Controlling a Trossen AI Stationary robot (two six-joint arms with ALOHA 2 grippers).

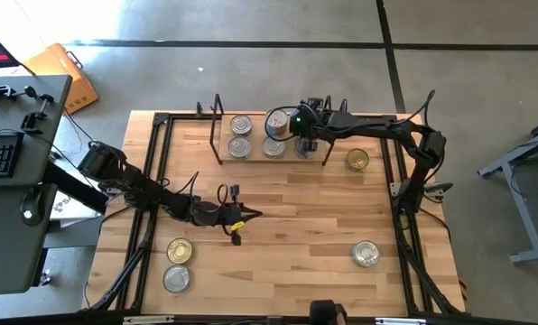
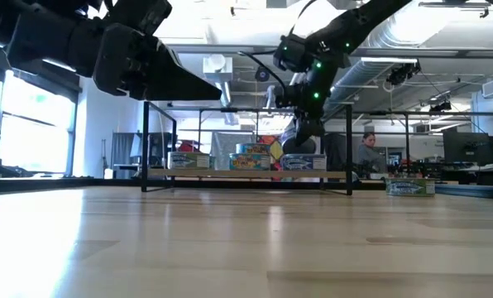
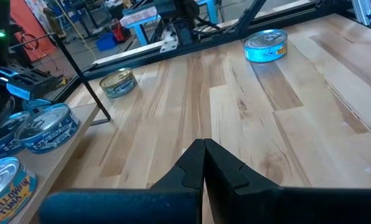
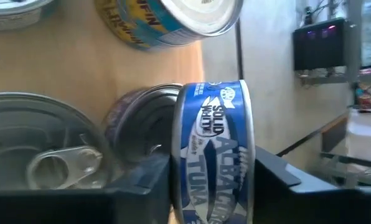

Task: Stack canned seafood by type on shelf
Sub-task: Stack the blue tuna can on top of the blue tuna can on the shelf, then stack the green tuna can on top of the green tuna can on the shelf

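The right tool (image 1: 303, 134) hangs over the shelf (image 1: 217, 135) at upper centre, fingers parted around a blue tuna tin (image 4: 213, 155), probably setting it onto matching tins (image 1: 241, 135). The left tool (image 1: 248, 215), fingers closed and empty, waits near the desk's (image 1: 296, 235) middle.

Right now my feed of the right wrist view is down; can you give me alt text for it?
A blue-labelled Solid White Albacore Tuna can stands on edge between the right gripper's dark fingers, over the light-wood shelf. Behind it a silver-topped tin lies flat, a pull-tab can sits beside that, and a yellow-labelled tin lies farther along the board.
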